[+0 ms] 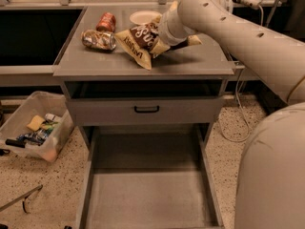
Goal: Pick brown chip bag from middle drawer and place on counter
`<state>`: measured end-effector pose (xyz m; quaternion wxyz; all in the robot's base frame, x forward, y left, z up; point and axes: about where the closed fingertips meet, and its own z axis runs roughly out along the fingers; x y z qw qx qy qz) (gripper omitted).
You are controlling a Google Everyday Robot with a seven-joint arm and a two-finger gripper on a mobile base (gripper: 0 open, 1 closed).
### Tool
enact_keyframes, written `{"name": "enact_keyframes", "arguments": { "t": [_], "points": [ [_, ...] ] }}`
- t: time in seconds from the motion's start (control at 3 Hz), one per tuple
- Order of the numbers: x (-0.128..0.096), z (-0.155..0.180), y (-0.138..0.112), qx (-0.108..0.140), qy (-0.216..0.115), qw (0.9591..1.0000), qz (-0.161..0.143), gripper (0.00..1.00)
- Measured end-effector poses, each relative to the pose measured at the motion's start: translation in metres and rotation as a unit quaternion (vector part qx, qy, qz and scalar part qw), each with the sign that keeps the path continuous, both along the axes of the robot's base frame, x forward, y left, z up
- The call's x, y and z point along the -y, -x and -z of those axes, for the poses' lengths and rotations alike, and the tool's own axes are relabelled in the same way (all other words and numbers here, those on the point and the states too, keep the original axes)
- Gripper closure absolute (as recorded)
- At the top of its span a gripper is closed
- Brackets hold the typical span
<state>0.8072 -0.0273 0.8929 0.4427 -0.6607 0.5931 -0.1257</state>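
The brown chip bag (pixel 139 41) is over the middle of the counter (pixel 90 63), tilted, with its lower cream corner down at the surface. My gripper (pixel 167 38) is at the bag's right end, mostly hidden behind my wrist, and is opening to let go of the bag. My arm comes in from the upper right. The middle drawer (pixel 143 194) is pulled far out below, and its flat grey floor is bare.
Two crushed cans (pixel 99 39) (pixel 106 21) lie on the counter's left half, and a white bowl (pixel 144 16) stands at its back. A closed drawer front with a black handle (pixel 146 109) sits under the counter. A clear bin of items (pixel 35 130) is on the floor at left.
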Motion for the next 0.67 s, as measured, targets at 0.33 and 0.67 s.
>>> {"name": "enact_keyframes", "arguments": {
  "t": [0.33, 0.67],
  "points": [
    [-0.0001, 0.0001, 0.0000, 0.000, 0.000, 1.0000, 0.000, 0.00],
    [-0.0001, 0.0001, 0.0000, 0.000, 0.000, 1.0000, 0.000, 0.00]
  ]
}}
